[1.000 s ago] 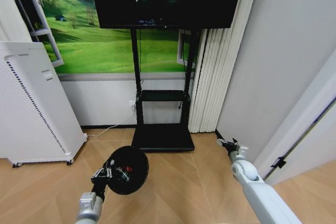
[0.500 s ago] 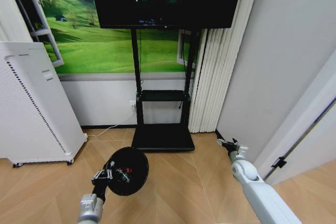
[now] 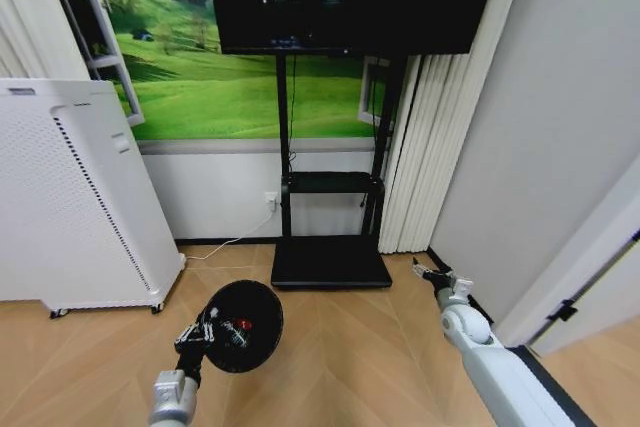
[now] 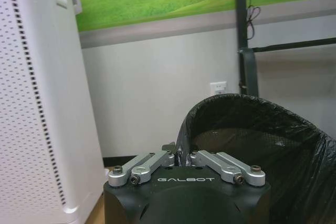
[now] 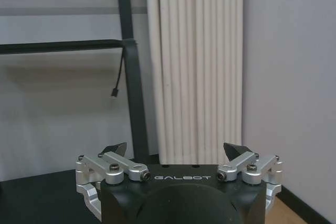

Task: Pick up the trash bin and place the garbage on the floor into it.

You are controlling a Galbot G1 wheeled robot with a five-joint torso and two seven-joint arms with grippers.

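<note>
Camera view is shifting leftward against the TV stand (image 3: 331,237); things unmoved | left gripper (image 3: 203,330) is clamping one trash bin (image 3: 243,324) rim, in front of the stand, red scrap (image 3: 245,324) inside | right gripper (image 3: 432,275) is idling, fingers apart, right of stand.

The left arm reaches forward low on the robot's left, its tool (image 3: 203,330) clamped with fingers (image 4: 157,160) drawn together on the rim of the trash bin (image 3: 243,324), while the right arm stretches forward on the right, its tool (image 3: 432,275) spread wide and empty.
</note>
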